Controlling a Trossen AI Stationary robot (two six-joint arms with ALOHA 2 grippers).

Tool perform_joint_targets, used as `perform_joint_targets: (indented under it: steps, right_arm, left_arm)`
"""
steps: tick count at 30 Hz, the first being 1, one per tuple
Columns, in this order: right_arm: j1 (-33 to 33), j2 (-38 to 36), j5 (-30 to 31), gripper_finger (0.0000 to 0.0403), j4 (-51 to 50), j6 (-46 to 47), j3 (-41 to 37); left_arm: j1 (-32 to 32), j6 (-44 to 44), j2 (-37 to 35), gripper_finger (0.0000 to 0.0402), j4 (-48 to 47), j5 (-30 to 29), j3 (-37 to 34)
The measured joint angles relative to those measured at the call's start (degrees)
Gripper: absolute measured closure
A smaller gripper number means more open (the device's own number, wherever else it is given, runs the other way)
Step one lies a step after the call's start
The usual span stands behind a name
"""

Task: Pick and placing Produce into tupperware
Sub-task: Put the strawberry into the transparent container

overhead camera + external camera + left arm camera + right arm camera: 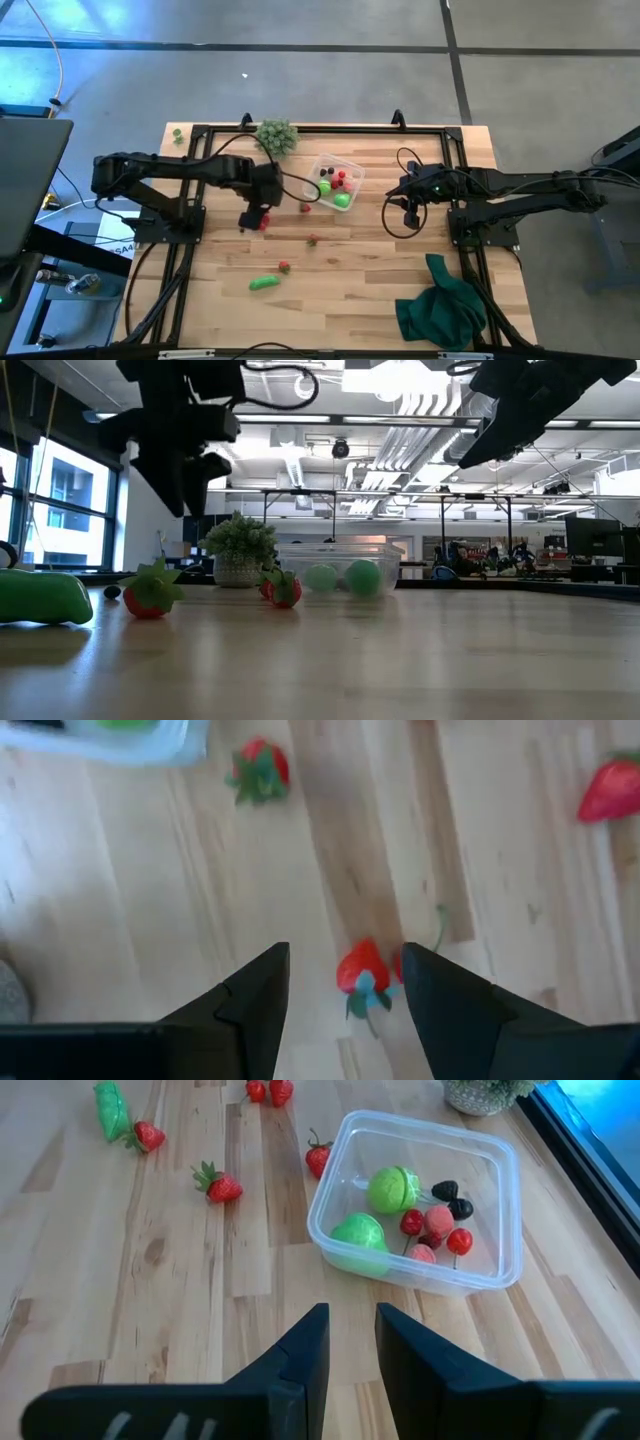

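The clear tupperware stands near the table's far middle and holds two green round pieces plus red and dark berries. Loose produce lies on the wood: strawberries and a green oblong piece. My left gripper hangs open, pointing down, over a small strawberry that shows between its fingers, with a second red piece beside it. It hovers above the table in the low view. My right gripper waits right of the tupperware, narrowly open, with nothing between its fingers.
A potted green plant sits at the far edge behind the tupperware. A dark green cloth lies bunched at the near right corner. Mostly bare wood stretches between the tupperware and the near edge.
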Motion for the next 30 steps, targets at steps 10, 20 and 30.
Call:
perform_joint_targets:
  steps: [10,20,30]
  right_arm:
    - [0.01,0.0,0.01,0.0327,0.01,0.0,0.0]
    - [0.0,0.01,0.04,0.0327,0.02,0.0,0.0]
    - [0.02,0.0,0.07,0.0327,0.02,0.01,0.0]
  left_arm:
    - [2.94,0.73,0.02,0.022,2.2,1.63,-5.68]
    - [2.78,0.71,0.07,0.022,6.92,3.23,-10.12]
    - [2.78,0.51,0.07,0.022,10.38,4.01,-13.13]
